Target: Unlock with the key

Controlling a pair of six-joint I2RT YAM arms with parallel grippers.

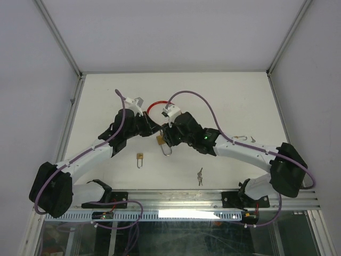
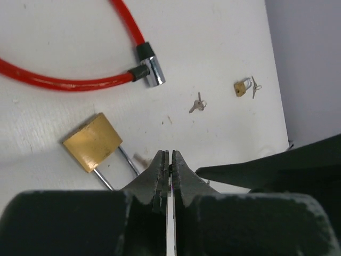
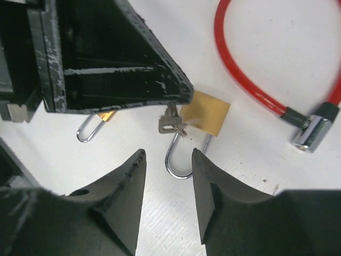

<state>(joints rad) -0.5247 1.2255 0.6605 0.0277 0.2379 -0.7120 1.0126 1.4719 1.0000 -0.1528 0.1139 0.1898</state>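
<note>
Bottom centre of top view: loose keys (image 1: 200,176) on white table (image 1: 101,96), small padlock (image 1: 140,159) up-left of them. Mid-frame: right gripper (image 3: 168,160) spread, shackle of brass padlock (image 3: 205,113) showing between its fingers, contact unclear. Left gripper (image 2: 169,158) pressed together, pinching key (image 3: 171,125) just beside padlock body. Farther up, near frame centre: red cable lock (image 1: 157,105).

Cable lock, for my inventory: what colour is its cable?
The cable is red, clearest in the left wrist view.
</note>
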